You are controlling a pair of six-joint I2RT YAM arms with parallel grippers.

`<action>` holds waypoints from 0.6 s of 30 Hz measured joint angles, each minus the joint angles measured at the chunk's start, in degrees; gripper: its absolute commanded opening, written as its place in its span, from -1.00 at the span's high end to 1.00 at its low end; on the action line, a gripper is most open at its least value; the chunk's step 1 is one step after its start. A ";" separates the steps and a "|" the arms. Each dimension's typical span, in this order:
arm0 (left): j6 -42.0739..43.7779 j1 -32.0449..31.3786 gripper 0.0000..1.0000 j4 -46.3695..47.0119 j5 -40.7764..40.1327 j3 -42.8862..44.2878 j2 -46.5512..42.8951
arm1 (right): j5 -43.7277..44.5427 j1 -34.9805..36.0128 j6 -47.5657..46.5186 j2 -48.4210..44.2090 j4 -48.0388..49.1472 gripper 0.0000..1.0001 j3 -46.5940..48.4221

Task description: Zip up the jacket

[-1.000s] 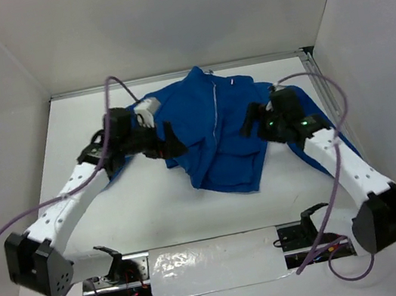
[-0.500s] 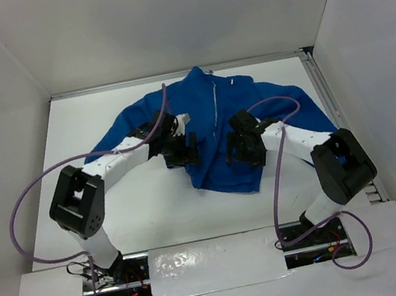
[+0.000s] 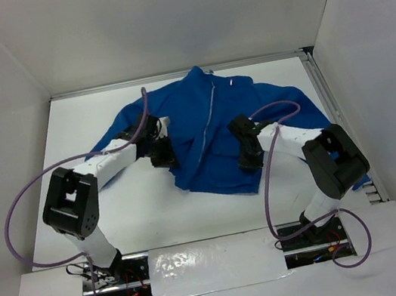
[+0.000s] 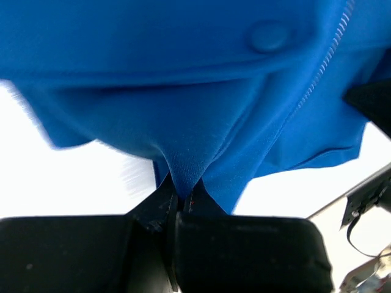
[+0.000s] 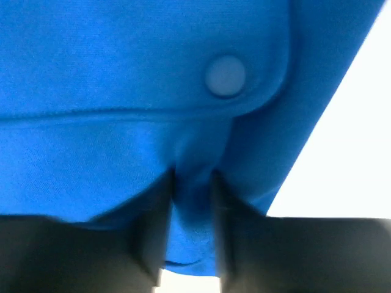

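Here the left gripper (image 4: 183,196) and the right gripper (image 5: 192,183) each clamp a fold of the bright blue fabric jacket (image 3: 185,119) lying on the white table (image 3: 149,218), pale zipper (image 3: 213,111) untouched, so I'd say the zipping's all ahead.

White table (image 3: 118,216), white panels (image 3: 161,24) on three sides. Blue jacket (image 3: 190,111) lay directly on it, far middle, front up, collar toward far edge, hem toward near edge, sleeves spread to both sides. One sleeve reached near the metal rail (image 3: 323,95) at the right edge. Crinkled shiny sheet (image 3: 215,264) lay at near edge.
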 measured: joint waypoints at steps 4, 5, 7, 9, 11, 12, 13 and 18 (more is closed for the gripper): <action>-0.81 6.16 1.00 0.13 0.85 -3.56 -3.34 | -0.66 -0.55 -0.04 -0.24 0.74 1.00 -0.63; -1.14 7.50 1.00 0.35 1.03 -3.91 -3.43 | -0.76 -0.57 -0.17 -0.90 1.20 1.00 -1.25; -1.44 9.60 1.00 0.59 1.46 -4.42 -3.41 | -0.90 -0.85 -0.24 -2.91 2.45 1.00 -3.19; -1.53 10.58 1.00 0.48 1.90 -4.48 -3.28 | -1.64 -1.38 -0.35 -5.62 2.69 1.00 -4.96; -1.51 10.60 0.49 0.31 2.47 -4.48 -3.26 | -2.25 -2.56 -1.03 -8.59 2.47 0.94 -5.68; -1.38 10.56 0.13 0.24 2.75 -4.50 -3.28 | -2.43 -2.97 -1.60 -10.23 2.49 0.48 -5.90; -1.18 10.54 -0.16 0.26 2.95 -4.55 -3.41 | -2.56 -3.19 -2.08 -12.15 2.40 0.29 -6.05; -1.40 10.54 -0.99 -1.66 2.51 -7.52 -12.17 | -2.45 -2.80 -6.62 -24.59 0.61 -0.40 -5.16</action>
